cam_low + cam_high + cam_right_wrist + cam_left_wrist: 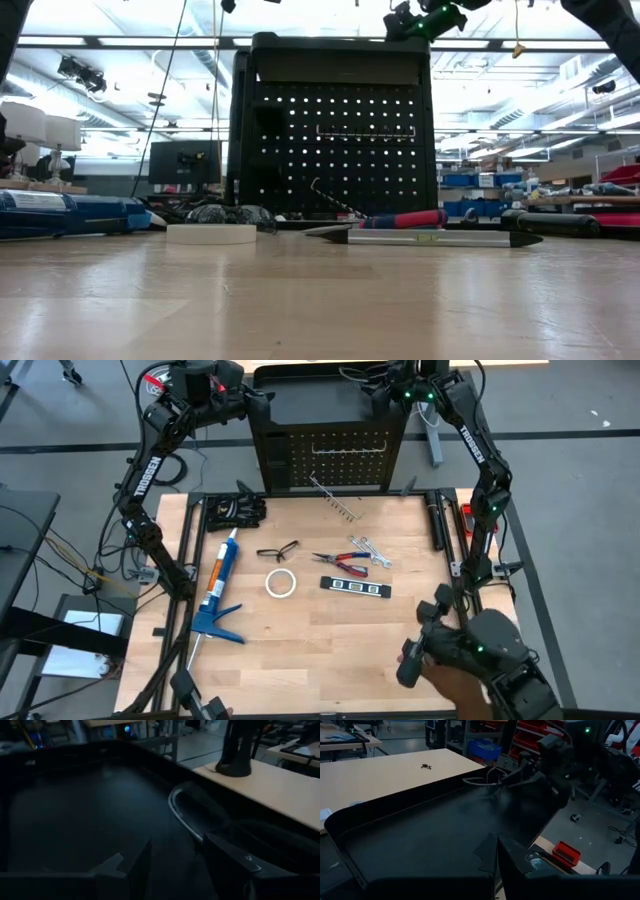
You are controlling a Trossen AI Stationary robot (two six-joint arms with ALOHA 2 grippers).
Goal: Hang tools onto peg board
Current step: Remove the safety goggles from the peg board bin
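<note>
My left gripper (pixel 495 865): shut, over the peg board (pixel 330 455) tray.
My right gripper (pixel 175 865): fingers apart, there too.
Tools: pliers (pixel 340 563), wrenches (pixel 368 550) on table.
Nearby: caulking gun (pixel 216 588), tape roll (pixel 280 583).

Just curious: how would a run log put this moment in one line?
tools: on table, none hung | peg board: hook rail, no tools | left hand, right hand: over its top tray

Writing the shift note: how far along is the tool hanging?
Nothing looks hung: the peg board carries no tools. In hand: nothing; left gripper and right gripper sit over its top tray. Left: pliers, wrenches, glasses, bar on the table.
</note>
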